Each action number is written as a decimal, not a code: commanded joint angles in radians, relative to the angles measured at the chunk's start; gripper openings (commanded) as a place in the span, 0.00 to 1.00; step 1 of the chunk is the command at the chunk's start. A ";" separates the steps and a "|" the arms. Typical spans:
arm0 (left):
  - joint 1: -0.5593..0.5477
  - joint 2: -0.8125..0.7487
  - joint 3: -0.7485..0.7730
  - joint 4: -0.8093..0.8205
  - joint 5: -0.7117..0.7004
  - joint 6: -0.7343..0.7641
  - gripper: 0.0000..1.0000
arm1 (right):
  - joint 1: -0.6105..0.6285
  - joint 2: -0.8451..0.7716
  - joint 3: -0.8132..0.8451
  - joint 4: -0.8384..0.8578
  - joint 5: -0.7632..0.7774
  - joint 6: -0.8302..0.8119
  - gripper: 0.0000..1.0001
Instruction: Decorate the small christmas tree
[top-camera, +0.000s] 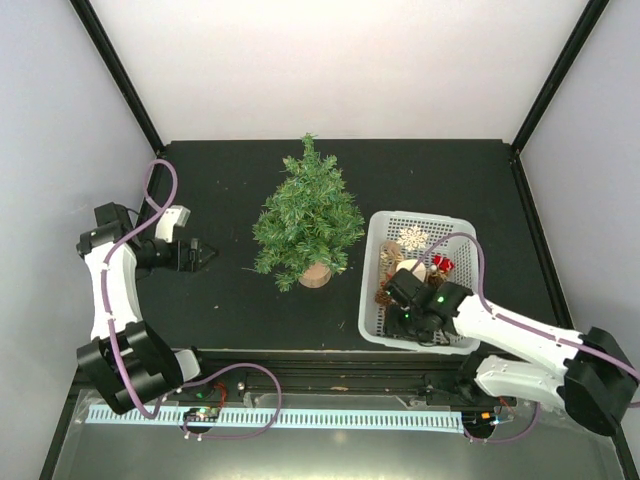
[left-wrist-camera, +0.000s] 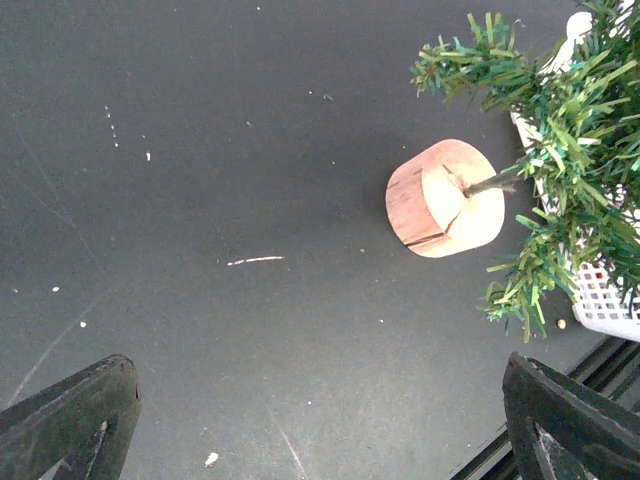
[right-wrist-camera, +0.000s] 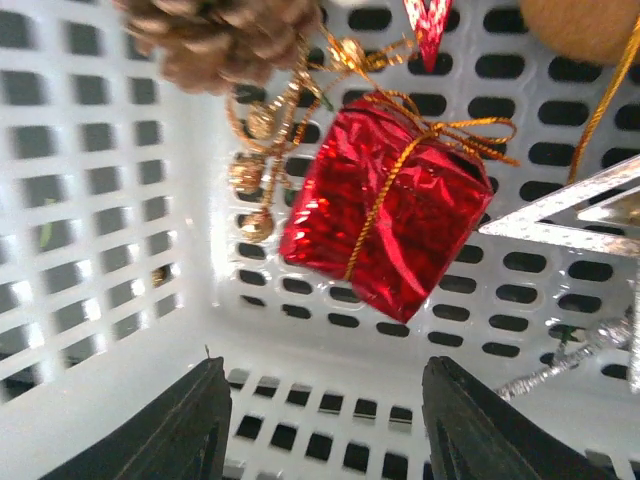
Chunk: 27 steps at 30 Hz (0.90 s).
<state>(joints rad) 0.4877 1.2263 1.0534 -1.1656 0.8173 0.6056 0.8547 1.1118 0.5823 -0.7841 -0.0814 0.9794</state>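
The small christmas tree (top-camera: 307, 215) stands on its tan base mid-table, to the right of the left gripper (top-camera: 208, 256), which is spread wide and empty. The right gripper (right-wrist-camera: 325, 420) sits inside the white basket (top-camera: 366, 300) beside the tree, parted near a red gift ornament (right-wrist-camera: 390, 225) and grasping nothing.

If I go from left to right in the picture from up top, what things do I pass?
First the left gripper → then the small christmas tree → then the white basket. The right gripper sits over the basket, so it has no place of its own in the row.
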 joint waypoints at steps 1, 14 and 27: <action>-0.008 -0.008 0.069 -0.045 -0.009 0.005 0.99 | 0.017 -0.085 0.094 -0.102 0.098 0.018 0.55; -0.037 -0.123 0.221 -0.160 -0.129 0.007 0.99 | 0.017 -0.043 0.335 -0.206 0.201 -0.110 0.56; -0.196 -0.134 0.184 -0.189 -0.330 0.067 0.99 | 0.012 0.020 0.493 -0.297 0.170 -0.070 0.55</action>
<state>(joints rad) 0.3519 1.0756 1.2350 -1.3422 0.5476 0.6655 0.8642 1.1183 0.9916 -1.0058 0.0868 0.8883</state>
